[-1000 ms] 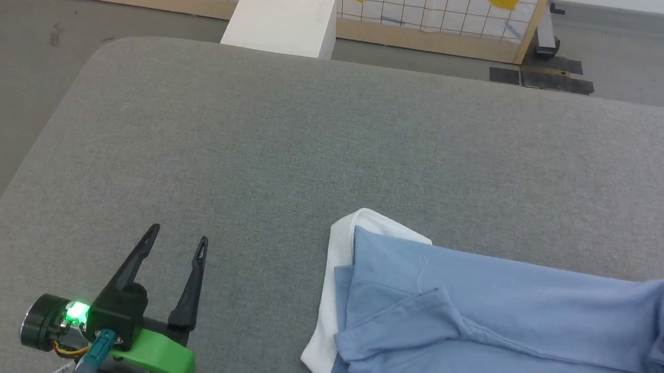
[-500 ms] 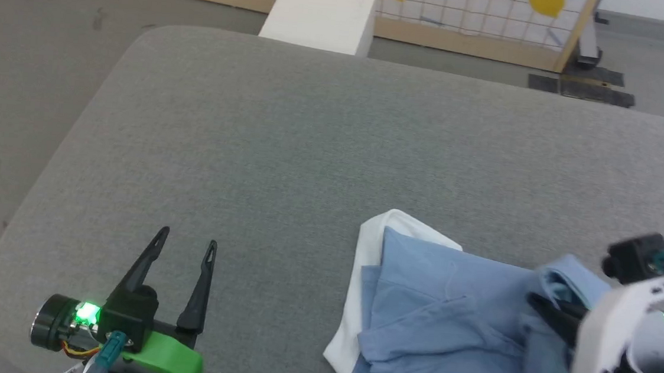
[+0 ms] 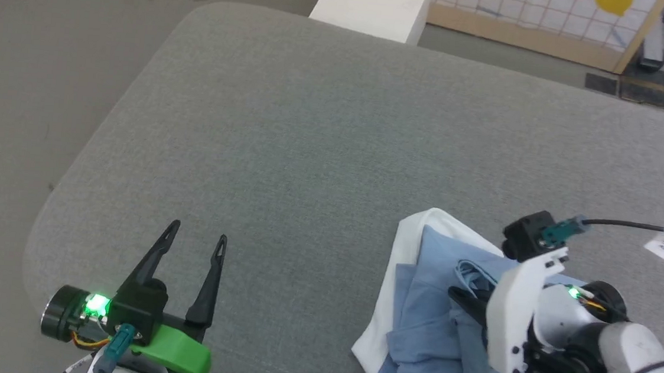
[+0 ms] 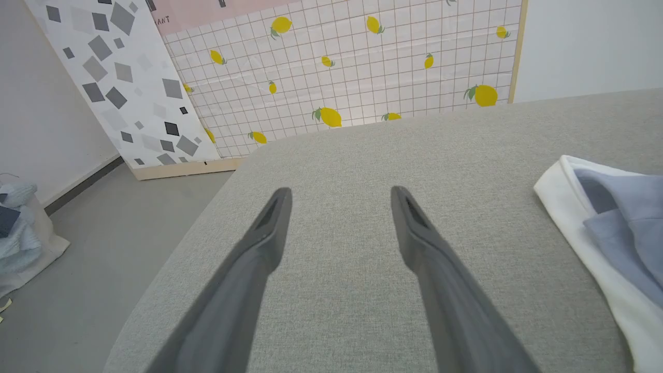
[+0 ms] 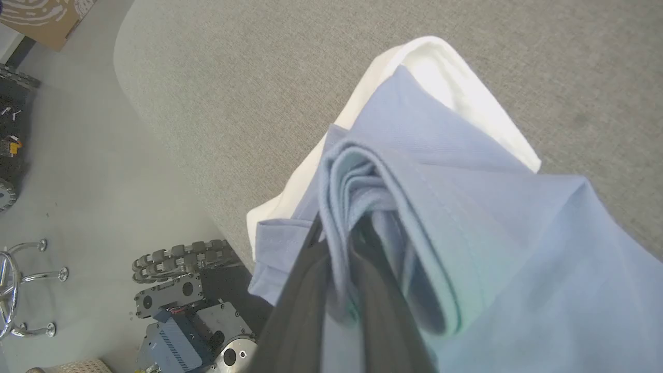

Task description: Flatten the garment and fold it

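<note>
Left gripper [image 3: 198, 230]: fingers spread wide above bare grey fabric at the table's near left, holding nothing.
Padded table [image 3: 311, 149]: grey cloth top with a rounded corner; a white box [image 3: 376, 3] and a lemon-print panel [image 4: 362, 67] stand beyond its far edge.
Garment [image 3: 423, 312]: light blue T-shirt bunched at the table's near right, white cloth under it showing along the left edge.
Right gripper [image 5: 342, 243]: dark fingers pinched together on a rolled fold of the blue shirt, which stands up in a ridge.
</note>
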